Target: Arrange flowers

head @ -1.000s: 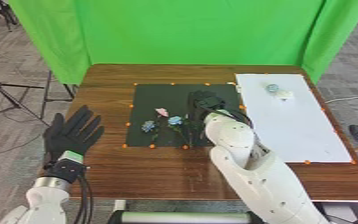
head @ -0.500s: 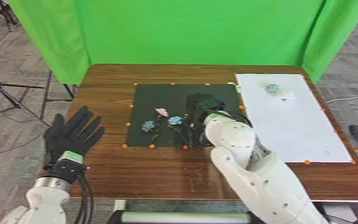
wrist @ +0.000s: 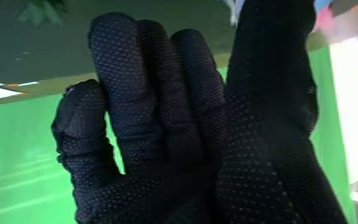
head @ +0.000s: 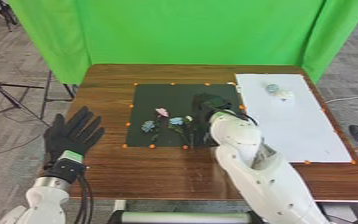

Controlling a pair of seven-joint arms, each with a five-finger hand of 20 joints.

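Black-gloved, the right robot hand (head: 214, 103) had been shifted rightward in the head view, a pale flower (head: 189, 118) being uncovered beside a blue flower (head: 176, 120) on the dark mat (head: 158, 95), presumably already placed, while in the right wrist view its straight fingers (wrist: 124, 85) were seen nearly together, gripping nothing.

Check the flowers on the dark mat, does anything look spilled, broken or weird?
Nothing stands out. The pink flower and the two blue flowers lie on the dark mat, with no spill or obvious break visible.
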